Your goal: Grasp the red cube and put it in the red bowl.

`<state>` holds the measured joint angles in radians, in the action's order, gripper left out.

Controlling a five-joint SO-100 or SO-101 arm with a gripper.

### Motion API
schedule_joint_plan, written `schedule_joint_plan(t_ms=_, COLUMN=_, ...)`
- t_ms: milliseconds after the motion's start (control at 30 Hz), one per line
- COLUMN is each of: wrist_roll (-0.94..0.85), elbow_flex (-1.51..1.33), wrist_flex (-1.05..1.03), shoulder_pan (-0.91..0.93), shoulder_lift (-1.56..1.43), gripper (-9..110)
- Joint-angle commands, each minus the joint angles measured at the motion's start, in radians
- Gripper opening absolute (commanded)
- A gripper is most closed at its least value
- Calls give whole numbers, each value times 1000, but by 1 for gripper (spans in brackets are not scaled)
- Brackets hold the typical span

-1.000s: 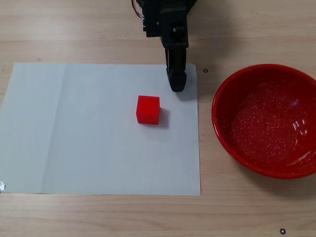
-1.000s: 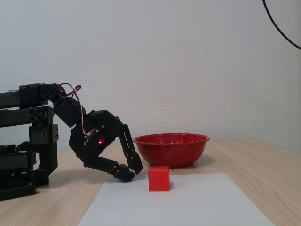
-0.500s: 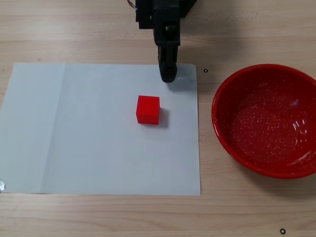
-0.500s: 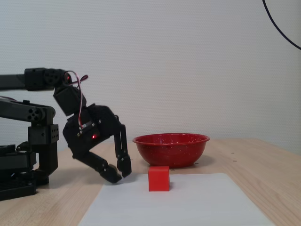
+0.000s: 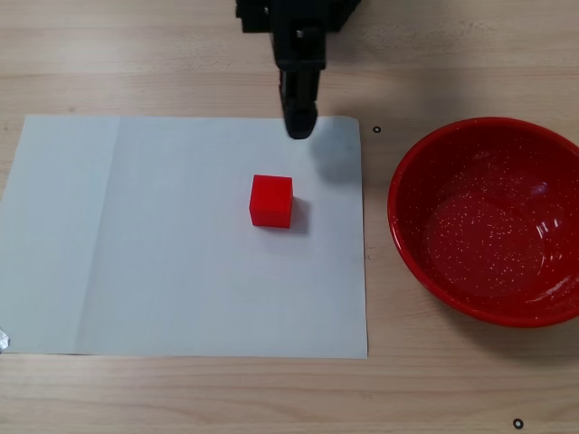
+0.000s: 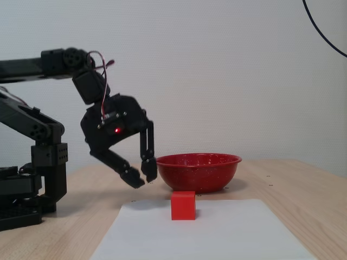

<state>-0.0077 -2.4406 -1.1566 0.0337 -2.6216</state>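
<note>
The red cube (image 5: 271,201) sits on a white paper sheet (image 5: 163,253), right of the sheet's middle in a fixed view. It also shows in the side fixed view (image 6: 183,205). The red bowl (image 5: 488,226) stands empty on the wooden table to the right of the sheet, and behind the cube in the side fixed view (image 6: 198,172). My gripper (image 5: 298,127) hovers over the sheet's far edge, beyond the cube and apart from it. In the side fixed view the gripper (image 6: 145,180) is above table level, pointing down, its fingertips almost together and holding nothing.
The arm's base and black links (image 6: 38,162) stand at the left in the side fixed view. A black cable (image 6: 325,38) hangs at the top right. Small black marks (image 5: 377,129) dot the wooden table.
</note>
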Motion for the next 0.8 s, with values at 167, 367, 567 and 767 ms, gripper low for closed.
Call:
schedule_joint_plan(t_ms=167, wrist_roll=-11, elbow_flex=285, wrist_flex=-61, shoulder_pan=-18, shoulder_lift=175, gripper=3)
schedule_joint_plan(t_ms=367, wrist_roll=-35, elbow_flex=468, wrist_flex=-124, shoulder_pan=-12, shoulder_lift=337, gripper=9)
schedule_joint_plan(t_ms=567, wrist_roll=-34, elbow_flex=601, wrist_flex=-163, shoulder_pan=-18, shoulder_lift=465, gripper=17)
schedule_joint_plan(t_ms=767, wrist_roll=-21, elbow_flex=718, wrist_flex=-225, shoulder_pan=-41, shoulder_lift=577, gripper=28)
